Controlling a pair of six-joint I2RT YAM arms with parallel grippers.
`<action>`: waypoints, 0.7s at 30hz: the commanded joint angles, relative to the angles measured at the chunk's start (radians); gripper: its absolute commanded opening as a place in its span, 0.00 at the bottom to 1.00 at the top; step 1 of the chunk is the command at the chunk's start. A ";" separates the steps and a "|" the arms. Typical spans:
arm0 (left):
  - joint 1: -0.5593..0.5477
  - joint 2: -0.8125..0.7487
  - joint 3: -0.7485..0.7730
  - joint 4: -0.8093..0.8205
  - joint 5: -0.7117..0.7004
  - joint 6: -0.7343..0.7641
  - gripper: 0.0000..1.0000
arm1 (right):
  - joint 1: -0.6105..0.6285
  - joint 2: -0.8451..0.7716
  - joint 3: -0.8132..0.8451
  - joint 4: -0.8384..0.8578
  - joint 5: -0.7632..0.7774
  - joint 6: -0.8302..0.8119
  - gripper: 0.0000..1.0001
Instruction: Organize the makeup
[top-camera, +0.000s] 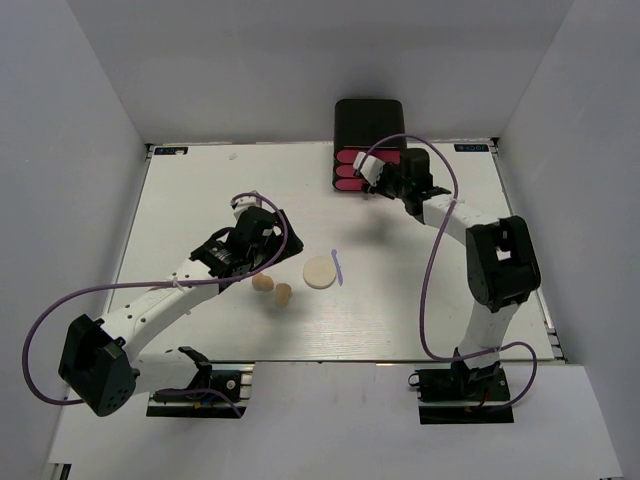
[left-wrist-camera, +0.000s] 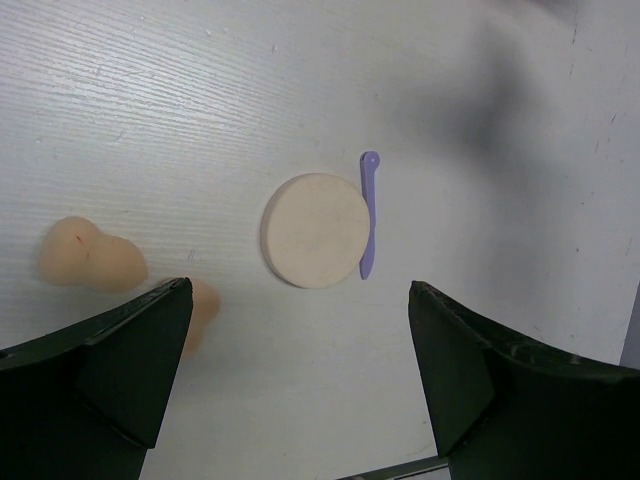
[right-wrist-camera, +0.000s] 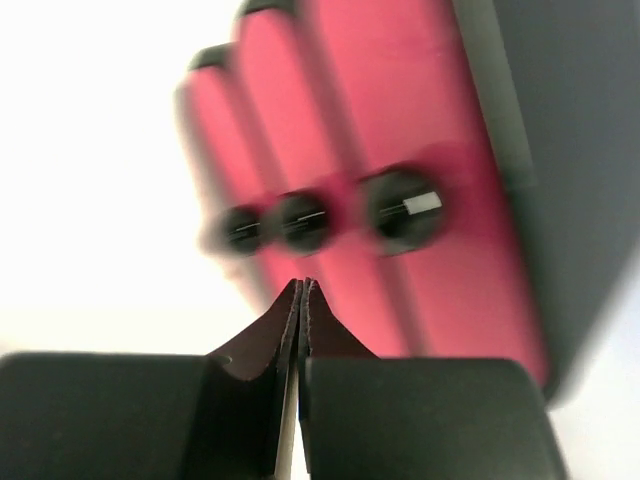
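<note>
The left tool (left-wrist-camera: 300, 330), spread wide above the round cream puff (left-wrist-camera: 315, 230) on the worktop (top-camera: 200, 190) – purple stick (left-wrist-camera: 368, 215) just right of it – is best centred on the puff alone, the right tool (right-wrist-camera: 302, 290) being pressed together by the far pink drawers (right-wrist-camera: 400, 120).

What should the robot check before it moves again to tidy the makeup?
1. Left gripper open: ok, jaws wide above the round cream puff.
2. Puff free to lift: not ok, thin purple stick lies against its edge.
3. Peach sponges clear of puff: ok, apart on the table.
4. Right gripper holding a drawer knob: not ok, shut just before the knobs, gripping none.
5. Pink drawer open for makeup: not ok, all drawers shut.
</note>
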 joint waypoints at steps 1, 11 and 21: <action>0.005 -0.019 0.009 0.016 0.005 0.003 0.98 | -0.003 -0.100 -0.039 -0.066 -0.102 0.085 0.00; 0.005 0.039 -0.016 0.216 0.099 0.076 0.98 | -0.065 -0.229 -0.099 -0.167 -0.203 0.547 0.37; 0.005 0.327 0.053 0.649 0.205 0.129 0.79 | -0.144 -0.185 -0.070 -0.224 -0.277 0.889 0.42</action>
